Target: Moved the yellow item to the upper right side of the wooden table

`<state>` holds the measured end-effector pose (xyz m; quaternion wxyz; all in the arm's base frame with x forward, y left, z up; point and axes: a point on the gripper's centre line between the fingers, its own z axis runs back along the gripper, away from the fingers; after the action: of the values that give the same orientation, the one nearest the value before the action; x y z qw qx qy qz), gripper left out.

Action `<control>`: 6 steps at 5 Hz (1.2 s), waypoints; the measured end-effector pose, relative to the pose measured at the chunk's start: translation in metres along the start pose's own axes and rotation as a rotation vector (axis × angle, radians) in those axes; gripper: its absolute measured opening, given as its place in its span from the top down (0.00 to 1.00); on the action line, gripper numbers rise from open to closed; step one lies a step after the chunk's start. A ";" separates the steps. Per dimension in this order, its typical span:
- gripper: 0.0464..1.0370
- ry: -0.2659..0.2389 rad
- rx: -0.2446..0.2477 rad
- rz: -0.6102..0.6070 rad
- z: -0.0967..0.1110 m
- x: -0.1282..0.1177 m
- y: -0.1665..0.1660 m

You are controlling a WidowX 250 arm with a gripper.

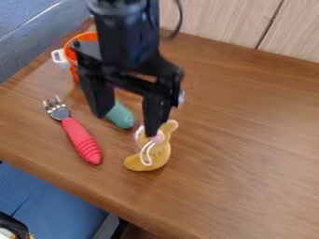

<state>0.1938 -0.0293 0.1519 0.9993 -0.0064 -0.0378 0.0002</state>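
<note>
Claw (126, 125) fingers apart, mostly left of yellow item (159, 156). Center over its body before lowering; avoid pinching just white cord (142, 153) or catching teal piece (121, 115).

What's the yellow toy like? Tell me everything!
The yellow toy looks soft and curved, with a pink patch and a white looped cord in front. It lies on the wooden table, right of the red-handled fork in the picture. One finger of the open gripper hides part of it; whether they touch, I can't tell.
</note>
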 end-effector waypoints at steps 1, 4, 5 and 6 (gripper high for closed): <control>0.04 0.015 0.002 0.000 -0.017 0.003 -0.002; 0.07 0.131 -0.004 -0.034 -0.064 0.012 -0.007; 0.34 0.123 0.008 -0.044 -0.065 0.014 -0.007; 0.59 0.121 -0.011 -0.060 -0.064 0.014 -0.011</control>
<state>0.2125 -0.0406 0.0893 0.9992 -0.0108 0.0223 -0.0306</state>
